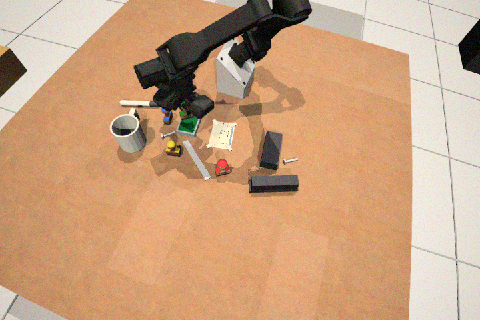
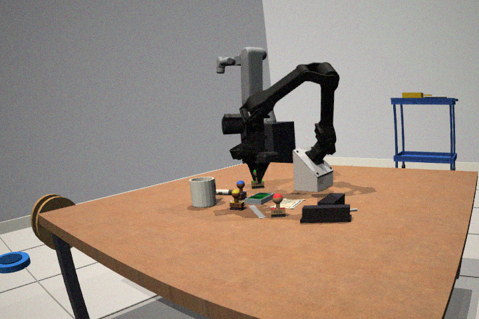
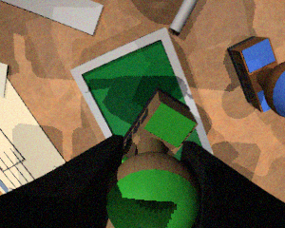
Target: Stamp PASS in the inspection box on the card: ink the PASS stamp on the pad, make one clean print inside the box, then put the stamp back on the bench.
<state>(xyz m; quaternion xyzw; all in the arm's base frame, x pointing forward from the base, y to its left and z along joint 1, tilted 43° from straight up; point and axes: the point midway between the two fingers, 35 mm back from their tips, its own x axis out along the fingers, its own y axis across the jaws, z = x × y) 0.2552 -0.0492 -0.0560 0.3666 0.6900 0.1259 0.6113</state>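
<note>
Fingers grip green-topped stamp (image 1: 186, 113) (image 2: 257, 184) (image 3: 170, 125) near green ink pad (image 1: 188, 125) (image 2: 260, 198) (image 3: 119, 85); off-centre lowering could catch the rim, ink unevenly

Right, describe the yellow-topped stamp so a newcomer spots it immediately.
Find the big grey mug on the bench. In the top view, the yellow-topped stamp stands just right of it, left of the flat metal strip. Its round knob and the top of its block are yellow.
</note>
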